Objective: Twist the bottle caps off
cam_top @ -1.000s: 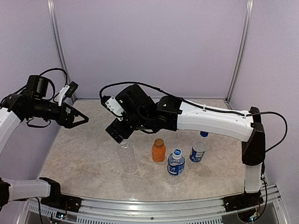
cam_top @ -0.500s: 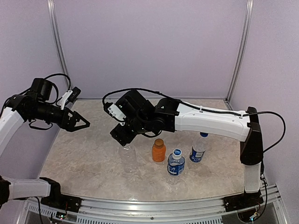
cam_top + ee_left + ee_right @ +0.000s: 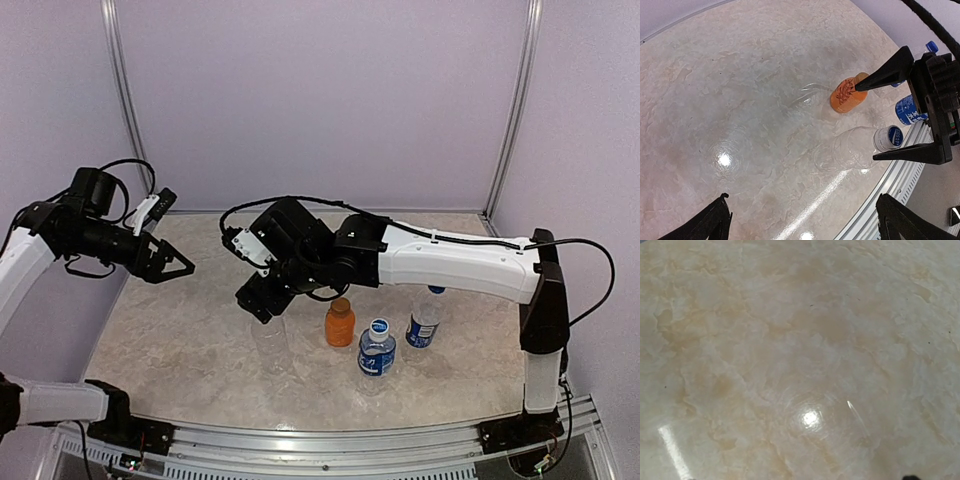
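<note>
Right gripper [image 3: 262, 297] hovers over clear bottle [image 3: 272, 340], just left of orange bottle [image 3: 340, 325], near centre — jaws: can't tell. Off-centre descent could topple it; left gripper [image 3: 175, 262], spread wide, sits too far left to steady.

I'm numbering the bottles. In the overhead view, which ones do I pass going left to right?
Clear unlabelled bottle → orange juice bottle → blue-labelled bottle with white-marked cap → blue-labelled bottle with plain blue cap.
</note>
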